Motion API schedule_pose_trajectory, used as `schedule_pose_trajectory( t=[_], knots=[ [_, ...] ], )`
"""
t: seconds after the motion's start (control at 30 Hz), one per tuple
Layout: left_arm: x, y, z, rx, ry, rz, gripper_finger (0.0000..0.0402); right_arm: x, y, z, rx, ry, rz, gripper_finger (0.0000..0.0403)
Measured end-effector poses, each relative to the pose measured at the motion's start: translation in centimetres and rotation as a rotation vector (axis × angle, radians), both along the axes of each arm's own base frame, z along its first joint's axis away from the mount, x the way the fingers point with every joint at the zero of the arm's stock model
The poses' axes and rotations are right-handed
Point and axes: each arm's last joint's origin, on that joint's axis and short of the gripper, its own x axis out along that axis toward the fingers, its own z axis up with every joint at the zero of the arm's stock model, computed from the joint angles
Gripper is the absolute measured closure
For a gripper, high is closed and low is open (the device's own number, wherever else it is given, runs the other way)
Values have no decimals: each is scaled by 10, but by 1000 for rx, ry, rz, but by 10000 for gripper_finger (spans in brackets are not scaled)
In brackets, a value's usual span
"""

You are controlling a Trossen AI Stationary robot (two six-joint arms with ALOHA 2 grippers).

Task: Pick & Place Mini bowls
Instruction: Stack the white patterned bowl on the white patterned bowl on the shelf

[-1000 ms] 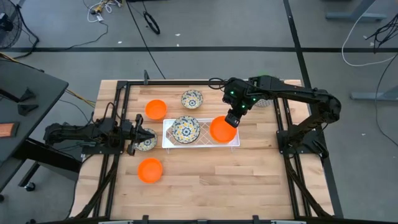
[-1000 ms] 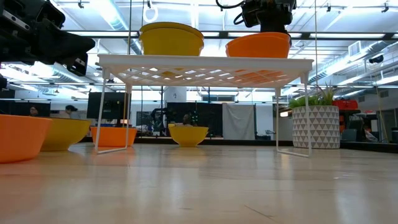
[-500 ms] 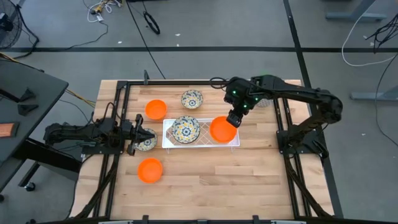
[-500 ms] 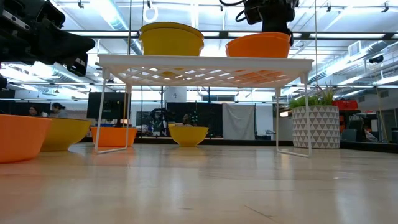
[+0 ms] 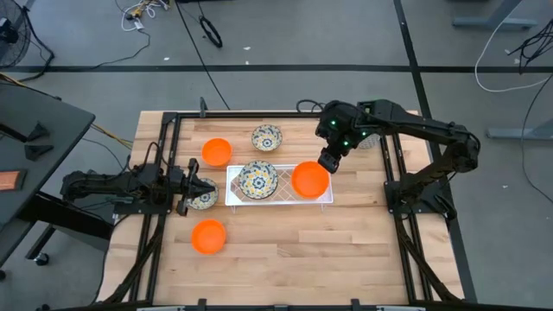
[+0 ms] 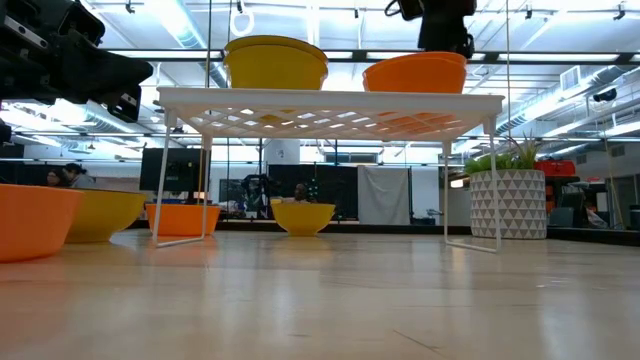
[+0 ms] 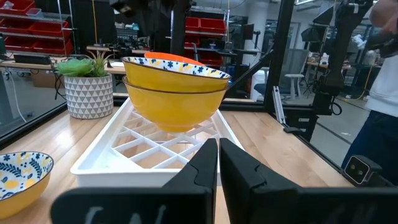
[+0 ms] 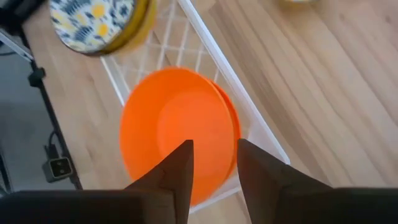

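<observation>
Mini bowls, small and round, sit scattered over a pale wooden desk (image 5: 285, 242) seen from above. A low white wire rack (image 5: 278, 197) stands at the middle of the desk and carries two stacks. On its left half is a stack of white bowls with a blue-and-yellow floral pattern inside and yellow outside (image 5: 258, 178); the left wrist view shows two of them nested. On its right half is a plain bright orange bowl stack (image 5: 309, 180), where the right wrist view shows two rims, one inside the other.

Off the rack, a single orange bowl (image 5: 216, 151) and a single floral bowl (image 5: 266, 137) lie toward the far edge of the desk. Another orange bowl (image 5: 208, 236) lies near the front left. One more floral bowl (image 5: 204, 197) sits just left of the rack.

The right hand (image 5: 328, 161) hangs over the far right rim of the orange stack with its fingers spread apart, gripping nothing. The left hand (image 5: 188, 187) waits well above the desk's left side, close to the floral bowl beside the rack, its two dark fingers pressed together and empty. A green plant in a white patterned pot (image 6: 510, 196) stands on the right of the desk.
</observation>
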Motion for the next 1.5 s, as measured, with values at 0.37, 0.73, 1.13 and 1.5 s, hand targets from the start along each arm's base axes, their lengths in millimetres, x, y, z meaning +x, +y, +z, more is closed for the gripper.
schedule_pose_trajectory(
  t=[0.37,0.73,1.13,1.5],
  knots=[
    [0,0,0,0,0,0,378,-1,0,14,6,-45,-31,277],
    [0,0,0,0,0,0,378,1,-1,16,66,-59,-136,277],
    [0,0,0,0,0,0,378,6,-2,19,62,-119,-145,277],
    [0,0,0,0,0,0,378,7,-10,21,58,-155,-176,277]
  ],
)
